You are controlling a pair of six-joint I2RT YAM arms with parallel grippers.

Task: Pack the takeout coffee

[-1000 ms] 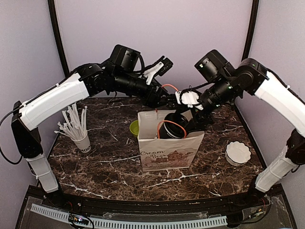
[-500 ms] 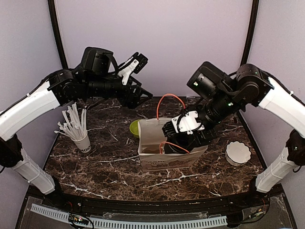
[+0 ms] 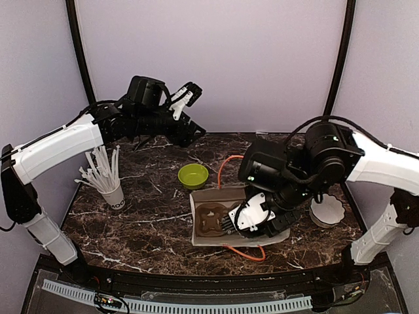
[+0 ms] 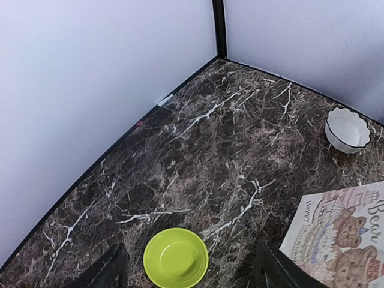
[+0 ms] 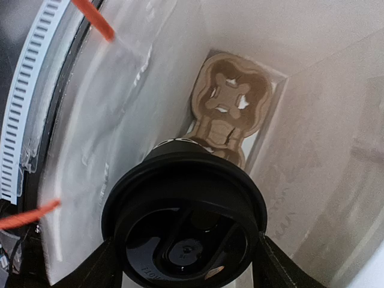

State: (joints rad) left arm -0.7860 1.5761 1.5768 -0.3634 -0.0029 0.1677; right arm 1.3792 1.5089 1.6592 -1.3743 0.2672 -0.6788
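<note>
1. The right pincer is down inside the paper bag. It's clamped on the coffee cup, with a finger pressed against each side of the black lid.
2. So the cup's in the bag, lid on, just above the brown cardboard cup holder lying at the bag's bottom. Can't tell if the cup has touched down.
3. The bag sits front-middle on the marble table, with its orange string handles flopping out.
4. The left pincer hangs high over the back-left of the table, spread wide, with nothing in it.
5. A lime-green bowl sits just behind the bag. There's a cup of straws off to the left and a little white bowl on the right.
</note>
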